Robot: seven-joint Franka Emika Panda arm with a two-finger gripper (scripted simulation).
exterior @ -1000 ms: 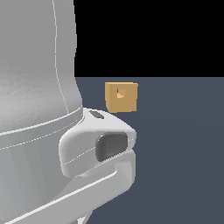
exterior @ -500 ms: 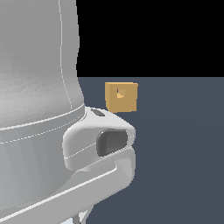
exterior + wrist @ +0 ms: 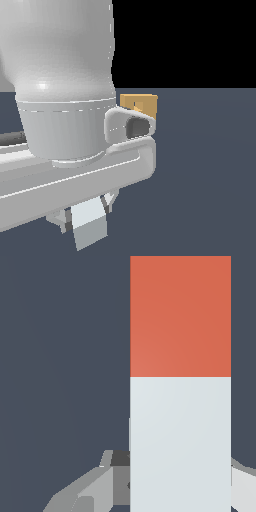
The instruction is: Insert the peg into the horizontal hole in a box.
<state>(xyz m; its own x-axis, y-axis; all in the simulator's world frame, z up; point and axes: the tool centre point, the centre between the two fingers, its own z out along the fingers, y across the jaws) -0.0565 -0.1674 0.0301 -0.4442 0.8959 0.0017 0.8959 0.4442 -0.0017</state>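
The arm's big white body (image 3: 65,100) hogs most of the exterior view, so you only get a peek of the box (image 3: 142,106), poking out at about 1 o'clock from the arm's wrist link. It's a small tan block sitting on the dark blue-grey floor (image 3: 210,165), and the hole (image 3: 138,105) shows as a tiny darker square in its face, half hidden by the arm.

In the wrist view the peg (image 3: 180,381) runs from top to bottom of the frame, orange-red half toward 12 o'clock and white half toward 6. The gripper (image 3: 180,483) is right at the white end, with grey finger parts (image 3: 95,488) showing on either side of the bar (looks like it's closed around the white half, since the fingers flank it with no gap I can see). At the bottom of the exterior view the white end hangs below the hand (image 3: 90,225). The peg is well apart from the box.
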